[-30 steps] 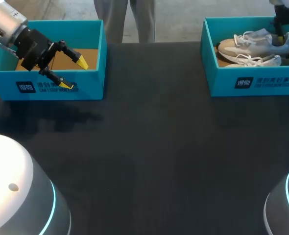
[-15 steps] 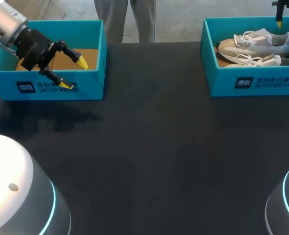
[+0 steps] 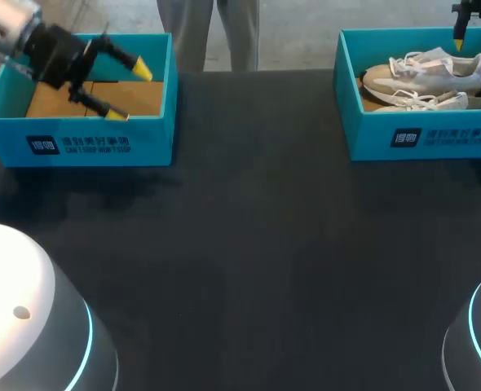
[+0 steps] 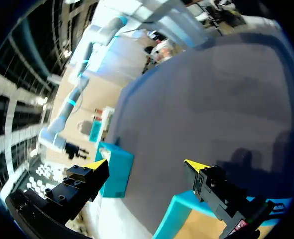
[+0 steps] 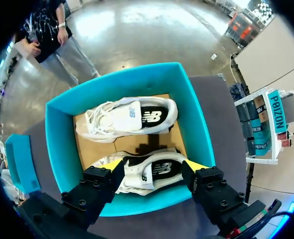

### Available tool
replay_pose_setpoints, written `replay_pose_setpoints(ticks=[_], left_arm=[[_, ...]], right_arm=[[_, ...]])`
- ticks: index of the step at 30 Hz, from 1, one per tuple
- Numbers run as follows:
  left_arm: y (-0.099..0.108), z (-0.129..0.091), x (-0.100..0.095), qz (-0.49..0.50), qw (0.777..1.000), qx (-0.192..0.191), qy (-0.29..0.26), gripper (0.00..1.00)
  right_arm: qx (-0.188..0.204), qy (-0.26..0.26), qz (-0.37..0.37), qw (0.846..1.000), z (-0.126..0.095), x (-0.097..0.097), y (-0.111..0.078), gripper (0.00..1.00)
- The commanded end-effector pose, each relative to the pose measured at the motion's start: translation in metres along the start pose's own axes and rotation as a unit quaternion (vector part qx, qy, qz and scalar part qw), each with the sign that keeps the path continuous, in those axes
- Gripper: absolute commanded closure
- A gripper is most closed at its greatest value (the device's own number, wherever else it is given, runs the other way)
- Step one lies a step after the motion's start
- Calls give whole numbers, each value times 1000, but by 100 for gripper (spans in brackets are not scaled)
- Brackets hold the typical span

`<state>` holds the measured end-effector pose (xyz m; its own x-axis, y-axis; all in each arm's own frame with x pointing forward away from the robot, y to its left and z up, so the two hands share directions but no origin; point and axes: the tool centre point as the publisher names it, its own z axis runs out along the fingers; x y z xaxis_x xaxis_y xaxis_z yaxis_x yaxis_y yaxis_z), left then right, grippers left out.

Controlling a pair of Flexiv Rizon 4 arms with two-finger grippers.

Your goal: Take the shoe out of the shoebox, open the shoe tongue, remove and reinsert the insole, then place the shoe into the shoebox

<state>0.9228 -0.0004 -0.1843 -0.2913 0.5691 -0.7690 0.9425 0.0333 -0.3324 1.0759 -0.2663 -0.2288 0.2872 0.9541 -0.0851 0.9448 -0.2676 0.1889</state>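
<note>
A dark, matte counter [image 3: 257,228] is carrying two teal shoeboxes, one at each far corner. The left shoebox [image 3: 77,145] is sitting at the far-left corner and is showing only its brown cardboard floor [image 3: 57,99]. The right shoebox [image 3: 424,134] is sitting at the far-right corner, well apart from the first.

Two pale grey-white shoes are sitting upright inside the right shoebox, side by side along its length. The far shoe [image 5: 132,117] is resting against the box's far wall. The near shoe [image 5: 152,172] is lying just beside it, along the wall nearest the counter's middle.

The right pincer [image 5: 153,167] is hanging above the right shoebox with its fingers spread wide and nothing held. In its wrist view the near shoe is lying under it, showing in the gap between the two yellow tips. Neither tip is touching the shoe or the box.

The left pincer [image 3: 132,92] is hovering over the right part of the left shoebox, near its right wall. Its fingers are also standing wide apart, gripping nothing.
</note>
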Motion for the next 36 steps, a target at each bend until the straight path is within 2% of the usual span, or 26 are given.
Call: replay_pose_setpoints(ticks=[1, 4, 6, 8, 13, 20, 22, 25, 27, 30, 32, 36], left_arm=[[-6, -2, -24, -161, 977, -135, -40, 0], [-11, -6, -31, -223, 950, -205, -71, 0], [-14, -11, -34, -259, 927, -249, -110, 0], [-16, -15, -39, -248, 919, -274, -137, 0], [-16, -15, -39, -248, 919, -274, -137, 0], [-16, -15, -39, -248, 919, -274, -137, 0], [-15, -19, -38, -277, 915, -281, -86, 0], [-16, -24, -43, -357, 894, -266, -59, 0], [-18, -29, -45, -411, 875, -250, -45, 0], [-18, -34, -43, -449, 860, -239, -29, 0], [-17, -36, -41, -484, 843, -235, -21, 0], [-17, -36, -36, -562, 789, -248, -19, 0]], right_arm=[[-38, 5, 6, 999, -2, 0, -11, 24], [-38, 6, 7, 999, -3, 3, -14, 25], [-38, 6, 6, 999, -3, 3, -14, 26], [-38, 5, 7, 999, -4, 4, -15, 27], [-39, 6, 4, 999, -9, 6, -15, 29], [-35, 8, -21, 999, -21, 6, -24, 24], [-31, 13, -19, 999, -23, 6, -26, 26], [-29, 14, -19, 999, -22, 6, -32, 27], [-27, 17, -15, 999, -21, 6, -37, 23], [-23, 18, -7, 1000, -21, 4, -45, 20], [-21, 18, 0, 1000, -22, 3, -49, 18], [-21, 16, 7, 1000, -22, 0, -56, 17]])
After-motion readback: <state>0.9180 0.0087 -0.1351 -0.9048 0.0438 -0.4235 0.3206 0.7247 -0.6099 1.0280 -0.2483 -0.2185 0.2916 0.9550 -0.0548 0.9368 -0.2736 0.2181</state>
